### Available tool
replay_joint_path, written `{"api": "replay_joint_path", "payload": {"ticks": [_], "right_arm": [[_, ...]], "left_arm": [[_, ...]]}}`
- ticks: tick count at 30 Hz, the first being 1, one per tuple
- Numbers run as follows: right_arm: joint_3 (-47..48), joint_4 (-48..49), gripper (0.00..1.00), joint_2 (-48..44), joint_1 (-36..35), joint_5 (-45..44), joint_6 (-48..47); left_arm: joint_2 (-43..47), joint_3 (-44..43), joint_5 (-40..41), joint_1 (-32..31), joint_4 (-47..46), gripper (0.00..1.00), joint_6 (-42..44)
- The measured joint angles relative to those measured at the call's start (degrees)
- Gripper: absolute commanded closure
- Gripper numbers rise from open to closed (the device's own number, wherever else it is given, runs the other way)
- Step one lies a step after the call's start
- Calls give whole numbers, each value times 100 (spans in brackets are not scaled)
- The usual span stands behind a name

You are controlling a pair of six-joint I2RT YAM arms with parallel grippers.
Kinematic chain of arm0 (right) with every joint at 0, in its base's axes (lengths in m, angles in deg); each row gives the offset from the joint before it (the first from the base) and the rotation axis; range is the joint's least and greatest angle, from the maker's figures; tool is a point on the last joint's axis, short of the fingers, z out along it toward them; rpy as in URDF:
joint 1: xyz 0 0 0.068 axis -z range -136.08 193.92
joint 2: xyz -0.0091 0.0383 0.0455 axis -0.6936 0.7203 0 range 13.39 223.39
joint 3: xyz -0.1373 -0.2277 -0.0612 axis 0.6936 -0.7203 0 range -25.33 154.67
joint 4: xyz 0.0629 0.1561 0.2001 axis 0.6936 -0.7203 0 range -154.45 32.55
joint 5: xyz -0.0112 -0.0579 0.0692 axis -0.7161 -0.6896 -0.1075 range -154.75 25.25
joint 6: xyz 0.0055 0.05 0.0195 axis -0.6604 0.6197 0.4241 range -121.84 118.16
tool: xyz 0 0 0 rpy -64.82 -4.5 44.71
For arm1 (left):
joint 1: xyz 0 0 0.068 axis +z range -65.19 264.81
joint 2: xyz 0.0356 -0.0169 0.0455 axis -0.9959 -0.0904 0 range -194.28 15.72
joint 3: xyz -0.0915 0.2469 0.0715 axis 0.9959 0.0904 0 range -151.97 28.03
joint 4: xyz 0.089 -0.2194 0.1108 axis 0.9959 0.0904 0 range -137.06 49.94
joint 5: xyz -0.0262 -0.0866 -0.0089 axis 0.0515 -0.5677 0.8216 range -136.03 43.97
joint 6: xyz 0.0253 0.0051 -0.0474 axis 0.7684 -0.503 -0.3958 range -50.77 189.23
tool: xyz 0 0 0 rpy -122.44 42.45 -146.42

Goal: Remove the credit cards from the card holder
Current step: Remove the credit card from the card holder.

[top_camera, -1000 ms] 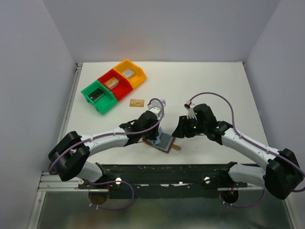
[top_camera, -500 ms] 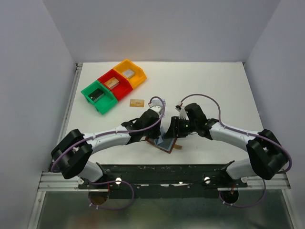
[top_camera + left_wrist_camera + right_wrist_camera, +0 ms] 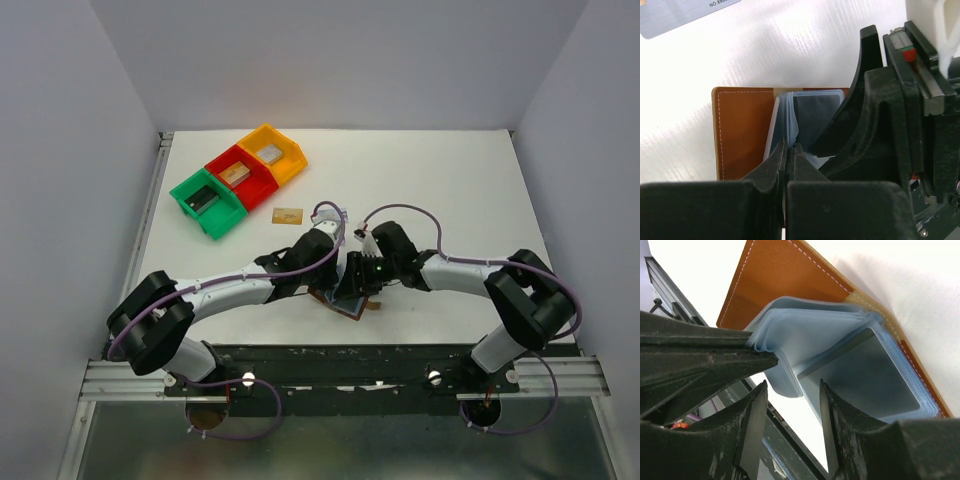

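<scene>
The brown card holder (image 3: 347, 303) lies open near the table's front edge between both grippers. My left gripper (image 3: 788, 145) is shut on its light-blue inner sleeves (image 3: 785, 112) and holds them up off the brown leather cover (image 3: 740, 130). A black card (image 3: 865, 372) sits inside one sleeve. My right gripper (image 3: 792, 387) is open, its fingertips at the lower edge of that sleeve, beside the cover (image 3: 780, 275). A gold-tan card (image 3: 288, 215) lies on the table behind the holder. A silvery light-blue card (image 3: 680, 15) lies on the table beyond the holder.
Green (image 3: 207, 203), red (image 3: 240, 176) and yellow (image 3: 272, 152) bins stand in a row at the back left, each with a block inside. Both arms (image 3: 230, 290) (image 3: 460, 275) converge at the front middle. The metal rail (image 3: 340, 360) runs along the front edge.
My right gripper has moved left to the card holder and now stands against its sleeves. My left gripper has stayed shut on the sleeves.
</scene>
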Motion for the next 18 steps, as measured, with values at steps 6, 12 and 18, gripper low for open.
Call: {"api": "replay_joint_path", "payload": {"ticks": [6, 12, 18], "right_arm": [[-2, 330, 74, 122, -7, 146, 138], [-28, 463, 97, 118, -13, 153, 197], [-50, 382, 100, 0, -13, 105, 160]], "left_arm": [[2, 37, -2, 0, -66, 99, 0], [7, 81, 0, 0, -127, 65, 4], [120, 133, 31, 0, -127, 55, 0]]}}
